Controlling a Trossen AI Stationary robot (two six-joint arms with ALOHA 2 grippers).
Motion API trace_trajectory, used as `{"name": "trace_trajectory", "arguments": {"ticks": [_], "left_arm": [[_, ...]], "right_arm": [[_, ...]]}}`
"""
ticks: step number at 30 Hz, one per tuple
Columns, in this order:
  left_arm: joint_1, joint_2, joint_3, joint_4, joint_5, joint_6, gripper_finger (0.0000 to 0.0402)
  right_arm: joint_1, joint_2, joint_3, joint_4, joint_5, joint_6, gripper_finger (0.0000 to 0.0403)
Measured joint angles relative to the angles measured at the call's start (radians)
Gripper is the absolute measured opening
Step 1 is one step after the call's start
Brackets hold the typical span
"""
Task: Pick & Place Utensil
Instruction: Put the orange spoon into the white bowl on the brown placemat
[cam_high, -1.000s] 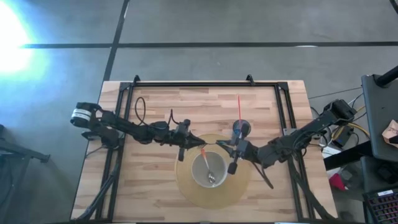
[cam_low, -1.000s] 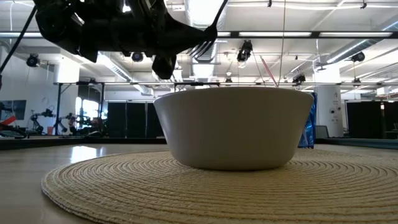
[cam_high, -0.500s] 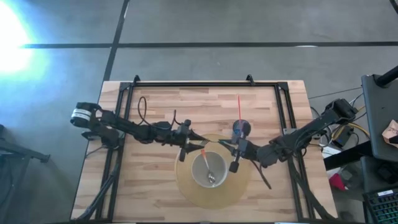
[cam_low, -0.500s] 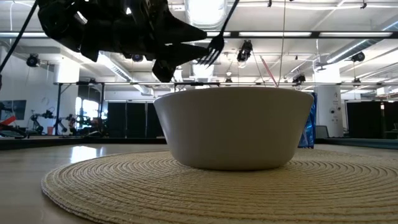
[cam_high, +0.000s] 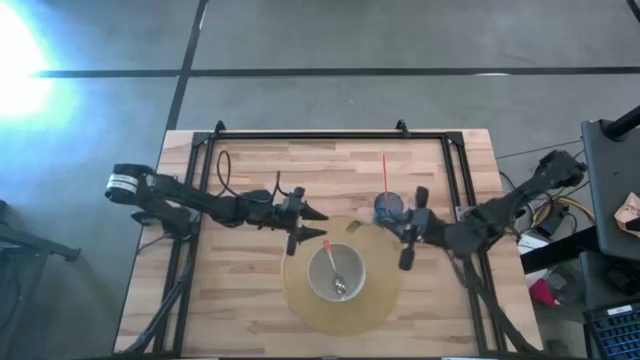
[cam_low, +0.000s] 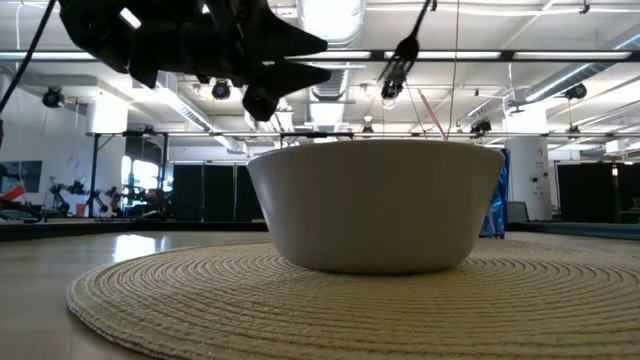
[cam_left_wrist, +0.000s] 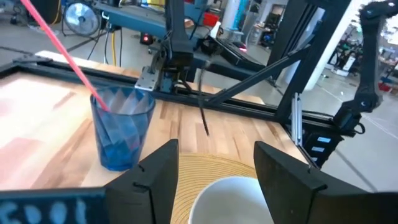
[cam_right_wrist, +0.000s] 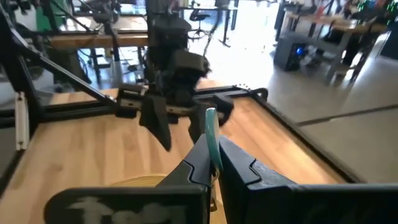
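Note:
A dark fork (cam_low: 405, 55) hangs in the air over the round woven mat (cam_high: 300, 300), with my right gripper (cam_high: 392, 230) shut on it; its tines point toward the left arm. My left gripper (cam_high: 318, 223) stands open at the mat's far left rim, level with the fork and a little apart from it, holding nothing. On the mat rests a white bowl (cam_high: 337, 272), and inside it lies a spoon (cam_high: 338, 278) with an orange handle. In the left wrist view the fork (cam_left_wrist: 203, 109) shows beyond my own fingers. My right gripper pinches the fork's handle (cam_right_wrist: 211, 134) between its two fingers, coming level from the table's right side. The fork sticks out past the fingertips toward the left arm. It is lifted clear above the mat's far edge, its tines (cam_low: 403, 60) free.
A blue cup (cam_high: 388, 207) with a red straw stands just beyond the mat, close to my right gripper. A black frame (cam_high: 330, 135) runs along the table's far edge and both sides. Bare wood lies to the left and right of the mat.
My left gripper has opened and let go of the fork. My right gripper, still shut on it, has drawn back toward the table's right edge, carrying the fork away from the left fingers. The bowl and spoon have stayed put.

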Motion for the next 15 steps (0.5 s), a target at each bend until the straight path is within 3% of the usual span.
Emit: {"name": "trace_trajectory", "arguments": {"ticks": [7, 15], "left_arm": [[0.000, -0.095, 0.000, -0.089, -0.003, 0.062, 0.0200], [0.001, -0.165, 0.000, -0.151, -0.007, 0.113, 0.0200]], "right_arm": [[0.054, -0.140, -0.010, -0.168, -0.010, 0.164, 0.0008], [0.067, -0.247, -0.161, -0.125, -0.055, 0.321, 0.0008]]}}
